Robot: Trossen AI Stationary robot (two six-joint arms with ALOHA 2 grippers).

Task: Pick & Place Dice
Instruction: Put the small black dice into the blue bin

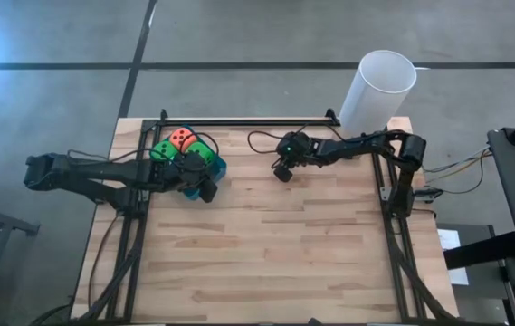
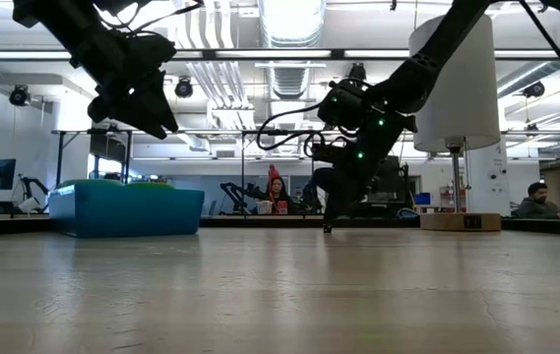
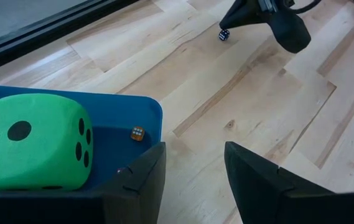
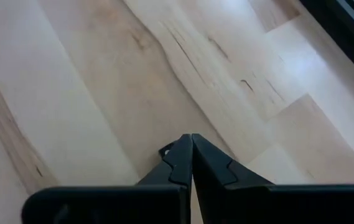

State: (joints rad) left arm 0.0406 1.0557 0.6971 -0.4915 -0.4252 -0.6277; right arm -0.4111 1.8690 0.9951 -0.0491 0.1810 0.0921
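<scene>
**Big Dice Sit in the Blue Tray**

The left gripper (image 1: 205,192) hangs over the near edge of the blue tray (image 1: 218,168), at the table's far left. Its two fingers (image 3: 140,177) are apart and hold nothing. In the tray sit a green die (image 1: 160,149), an orange-red die (image 1: 182,138) and another green die (image 1: 204,153). A tiny orange die (image 3: 137,133) lies on the tray floor beside a big green one. Farther right, a tiny dark die (image 3: 224,35) lies on the wooden table (image 1: 275,244), close to the right gripper (image 1: 281,172). That gripper points down at the wood, pinched shut and empty. A white-shaded lamp (image 1: 376,91) stands at the far right corner.
</scene>
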